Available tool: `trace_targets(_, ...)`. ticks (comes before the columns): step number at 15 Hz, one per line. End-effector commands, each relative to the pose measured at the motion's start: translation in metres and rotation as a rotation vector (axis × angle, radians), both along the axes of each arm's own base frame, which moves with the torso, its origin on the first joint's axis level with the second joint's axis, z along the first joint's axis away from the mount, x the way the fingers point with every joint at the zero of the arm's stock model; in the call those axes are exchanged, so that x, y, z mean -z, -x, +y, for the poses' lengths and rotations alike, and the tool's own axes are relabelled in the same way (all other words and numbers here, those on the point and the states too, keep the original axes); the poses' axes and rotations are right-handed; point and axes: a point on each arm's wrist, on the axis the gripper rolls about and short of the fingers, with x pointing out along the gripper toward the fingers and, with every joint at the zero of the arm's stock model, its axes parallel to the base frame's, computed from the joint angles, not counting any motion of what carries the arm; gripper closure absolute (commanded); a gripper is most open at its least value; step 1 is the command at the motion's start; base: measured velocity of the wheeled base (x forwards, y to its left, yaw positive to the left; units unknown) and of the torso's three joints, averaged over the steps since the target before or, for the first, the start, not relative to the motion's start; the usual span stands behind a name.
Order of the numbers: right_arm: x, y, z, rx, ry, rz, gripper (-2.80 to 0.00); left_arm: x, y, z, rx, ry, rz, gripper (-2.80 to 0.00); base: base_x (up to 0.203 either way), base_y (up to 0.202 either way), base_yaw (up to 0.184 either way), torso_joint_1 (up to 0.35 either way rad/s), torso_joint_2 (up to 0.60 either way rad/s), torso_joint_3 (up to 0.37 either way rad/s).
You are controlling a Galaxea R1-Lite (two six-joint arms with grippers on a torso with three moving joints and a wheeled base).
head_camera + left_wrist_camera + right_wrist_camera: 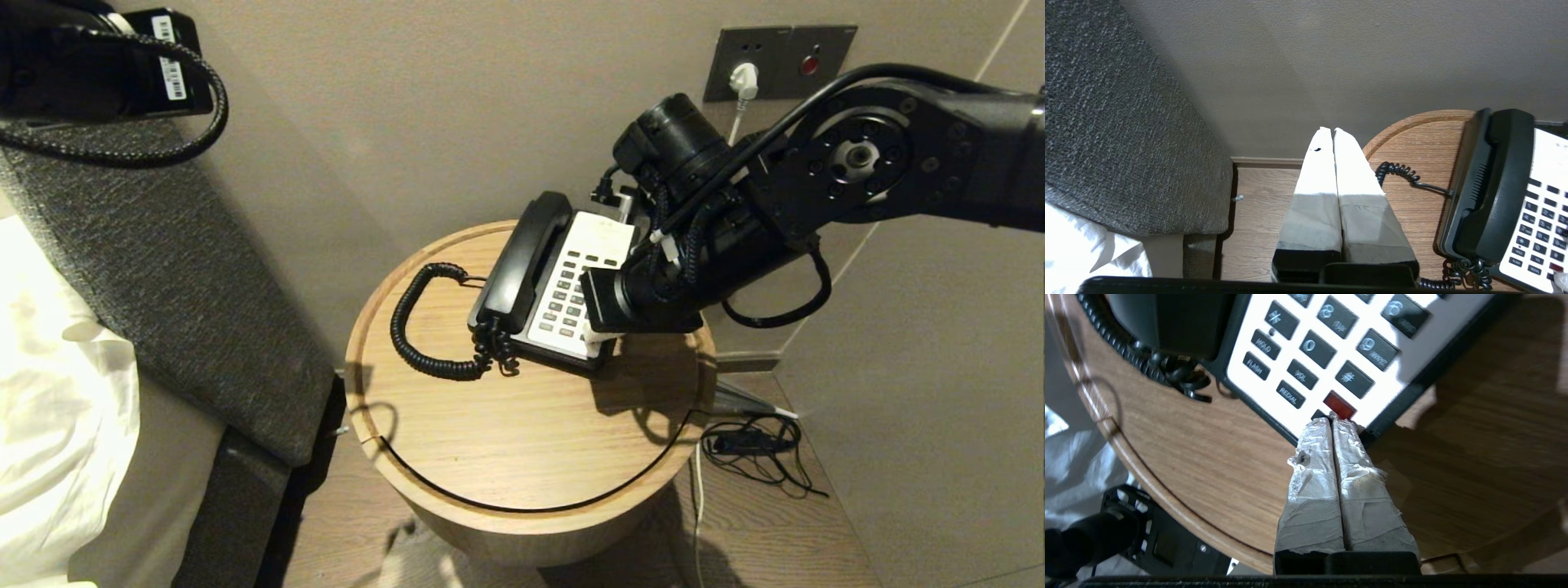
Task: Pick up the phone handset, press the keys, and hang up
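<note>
A phone with a white keypad [571, 286] stands on the round wooden table [506, 433]. Its black handset [522, 261] lies in the cradle on the phone's left side, and the coiled cord [416, 343] loops over the table. My right gripper [600, 333] is shut and empty. In the right wrist view its taped tips [1332, 418] rest at the keypad's [1331, 347] near right corner, by the red key [1339, 405]. My left gripper [1329, 130] is shut and empty, held high to the left of the table, apart from the handset [1490, 192].
A grey upholstered bed frame [163, 269] with white bedding [49, 408] stands to the left. A wall socket with a white plug [743, 80] is behind the phone. Loose black cables [751, 445] lie on the floor at the right.
</note>
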Motion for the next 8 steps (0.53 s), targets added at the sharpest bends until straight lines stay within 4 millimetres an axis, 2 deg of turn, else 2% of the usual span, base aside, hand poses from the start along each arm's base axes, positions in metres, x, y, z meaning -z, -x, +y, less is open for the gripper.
trace_targets(1, -0.016, 0.011, -0.005, -0.004, -0.025, -0.025, 0.00, -0.002, 0.004, 0.002, -0.002, 0.004, -0.007, 0.00, 0.000, 0.000, 0.000, 0.000, 0.00, 0.000)
trace_targets(5, -0.053, 0.041, -0.026, 0.027, -0.066, -0.099, 0.00, -0.002, 0.016, 0.006, 0.004, 0.006, -0.012, 0.00, 0.000, 0.000, 0.000, 0.000, 0.00, 0.000)
trace_targets(8, -0.082, 0.065, -0.059, 0.079, -0.112, -0.140, 0.00, 0.003, 0.028, 0.010, 0.013, 0.002, 0.001, 0.00, 0.000, 0.000, 0.000, 0.000, 0.00, 0.000)
